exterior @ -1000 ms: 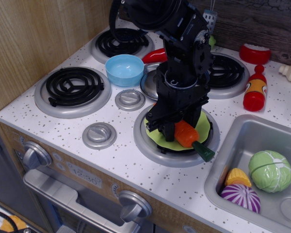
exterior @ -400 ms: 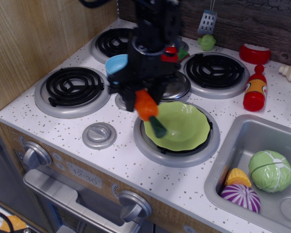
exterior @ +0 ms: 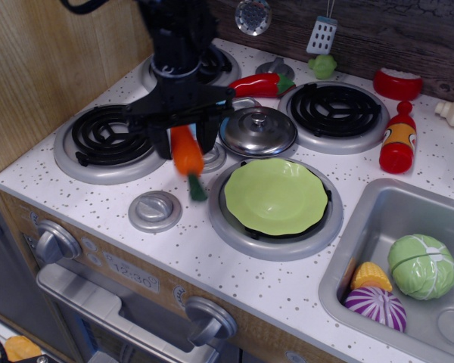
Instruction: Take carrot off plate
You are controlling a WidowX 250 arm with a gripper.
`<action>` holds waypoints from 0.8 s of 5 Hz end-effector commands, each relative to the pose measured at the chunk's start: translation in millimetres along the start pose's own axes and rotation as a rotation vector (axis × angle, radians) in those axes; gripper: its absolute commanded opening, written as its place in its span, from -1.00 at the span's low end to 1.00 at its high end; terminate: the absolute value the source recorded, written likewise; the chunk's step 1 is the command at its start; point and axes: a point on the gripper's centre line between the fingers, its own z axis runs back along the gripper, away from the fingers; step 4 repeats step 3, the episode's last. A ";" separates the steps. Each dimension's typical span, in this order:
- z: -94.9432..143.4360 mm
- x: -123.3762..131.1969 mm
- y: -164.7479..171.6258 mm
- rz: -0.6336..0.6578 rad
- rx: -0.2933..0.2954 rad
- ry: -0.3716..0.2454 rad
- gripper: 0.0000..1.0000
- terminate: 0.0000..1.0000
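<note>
The gripper (exterior: 186,142) is clamped on the carrot (exterior: 187,155), its dark fingers closed around the orange upper body, with the green stem hanging down and a little to the right below it.

A second ago this same grip sat low over the plate with the carrot lying on it; less than half a second ago it had lifted and was crossing the plate's left rim. Now the arm has carried the carrot clear to the left, and it hangs in the air over the speckled counter. The plate (exterior: 275,197) lies down and to the right of the gripper, apart from it, bare on its burner. I judge the removal itself done; what is left is to set the carrot down off the plate.

Largest near things first: the coil burner (exterior: 113,136) sits just left of the gripper, the metal lid (exterior: 258,130) just right, the round knob (exterior: 155,209) below it, the red chili pepper (exterior: 259,85) behind and right.

The blue bowl is hidden behind the arm. The carrot is motion-blurred, so its outline and its height above the counter are hard to judge. The arm's top is cut off by the frame.
</note>
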 end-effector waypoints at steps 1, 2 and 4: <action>7.5 9.3 -6.7 -0.028 -0.037 -0.010 1.00 -1.00; 7.5 9.3 -6.7 -0.028 -0.037 -0.010 1.00 -1.00; 7.5 9.3 -6.7 -0.028 -0.037 -0.010 1.00 1.00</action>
